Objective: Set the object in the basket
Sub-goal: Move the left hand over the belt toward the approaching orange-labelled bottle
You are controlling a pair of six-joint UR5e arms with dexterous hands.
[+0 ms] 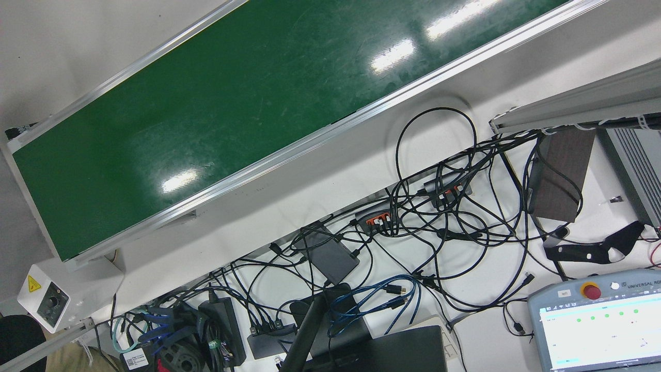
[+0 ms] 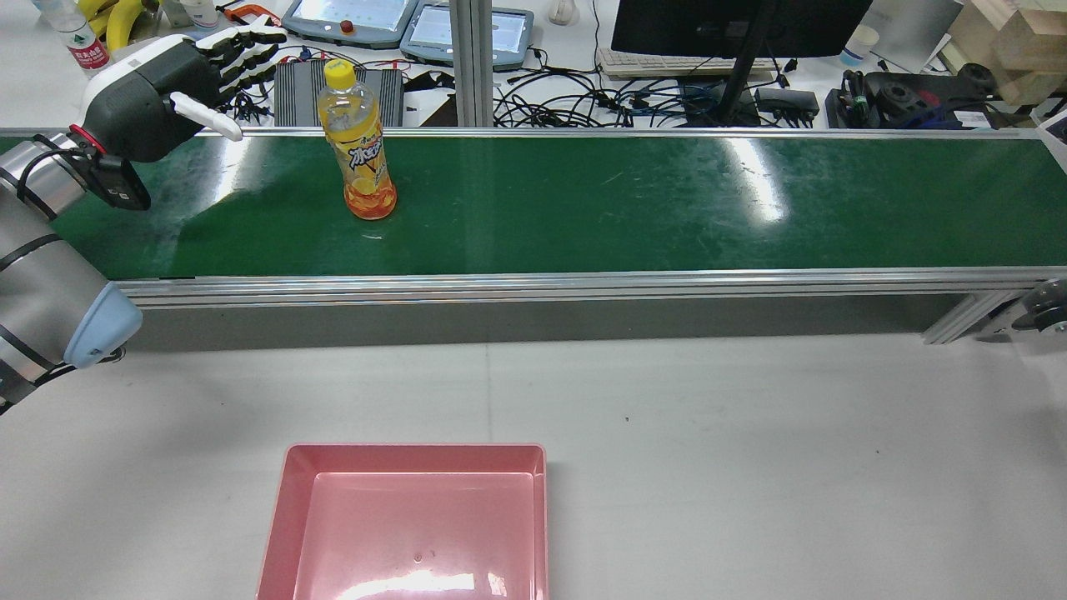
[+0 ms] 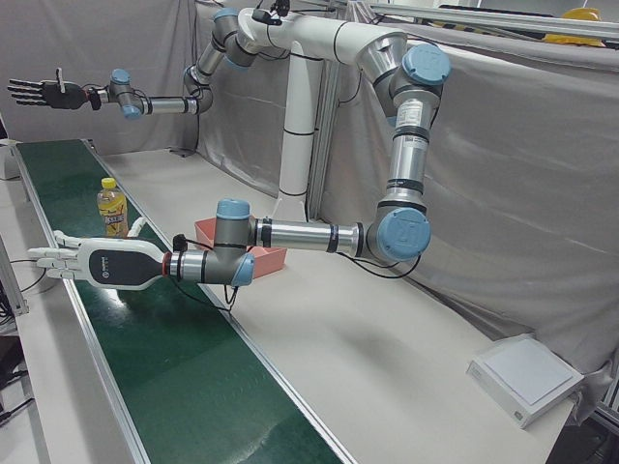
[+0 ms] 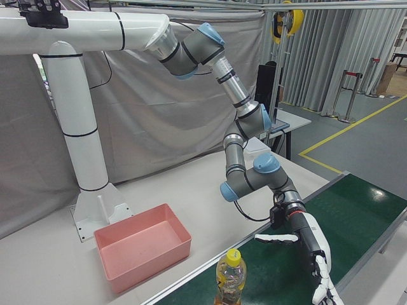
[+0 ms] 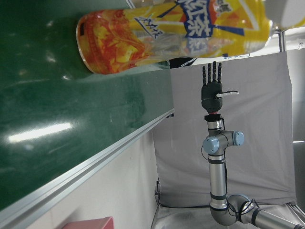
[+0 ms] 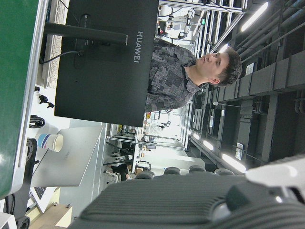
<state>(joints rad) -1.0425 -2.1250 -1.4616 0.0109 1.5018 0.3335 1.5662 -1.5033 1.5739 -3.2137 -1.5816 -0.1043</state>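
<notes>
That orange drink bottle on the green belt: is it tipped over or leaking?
No. The bottle stands upright on the belt, cap on, with no spill visible. The left robot hand is open beside it, not touching.

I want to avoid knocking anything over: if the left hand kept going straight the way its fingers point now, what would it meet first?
Probably nothing on the belt. The left hand points across the conveyor toward the cluttered desk beyond, passing beside the orange drink bottle, though depth is unclear.

I see grey curtains (image 3: 503,155) hung behind the white table (image 2: 750,433). Past the green belt (image 2: 583,200), a desk holds a monitor (image 2: 733,25), tangled cables (image 1: 439,206) and pendants. Ceiling lights glare on the belt.
</notes>
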